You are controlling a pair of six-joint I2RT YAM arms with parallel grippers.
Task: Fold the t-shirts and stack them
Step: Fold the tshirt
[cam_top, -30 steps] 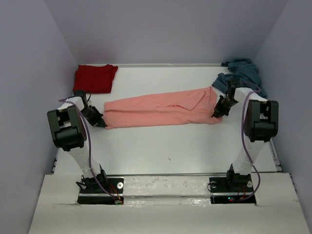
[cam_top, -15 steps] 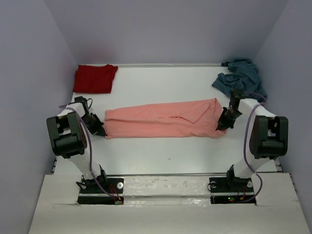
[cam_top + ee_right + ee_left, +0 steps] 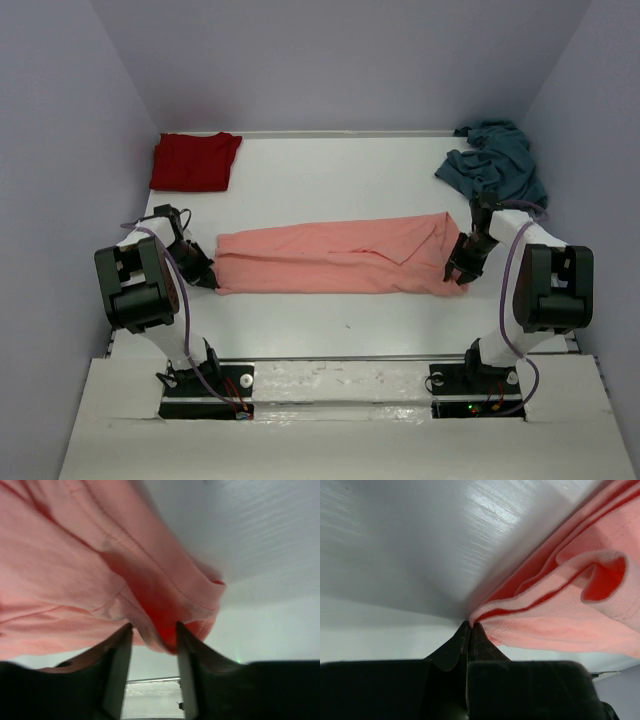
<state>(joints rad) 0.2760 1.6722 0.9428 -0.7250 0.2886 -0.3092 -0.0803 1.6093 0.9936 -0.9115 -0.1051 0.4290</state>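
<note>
The salmon-pink t-shirt (image 3: pixel 335 258) lies as a long folded band across the middle of the table. My left gripper (image 3: pixel 211 281) sits at its left end, shut on the cloth's corner edge (image 3: pixel 485 617), which is pinched at the fingertips (image 3: pixel 471 625). At the shirt's right end, my right gripper (image 3: pixel 459 279) has its jaws apart; a fold of the pink cloth (image 3: pixel 170 625) hangs loose between the fingers (image 3: pixel 154 630). The dark red t-shirt (image 3: pixel 195 162) lies folded at the back left. Crumpled in the back right corner is the teal-blue t-shirt (image 3: pixel 495 160).
White table (image 3: pixel 330 320) enclosed by lilac walls on the left, back and right. Both arm bases (image 3: pixel 205 385) stand at the near edge. Each arm reaches along a side of the table.
Both grippers moved toward the near edge, dragging the salmon-pink t-shirt with them and laying it flatter. The right gripper's jaws have come apart; the left has stayed pinched on the corner.
</note>
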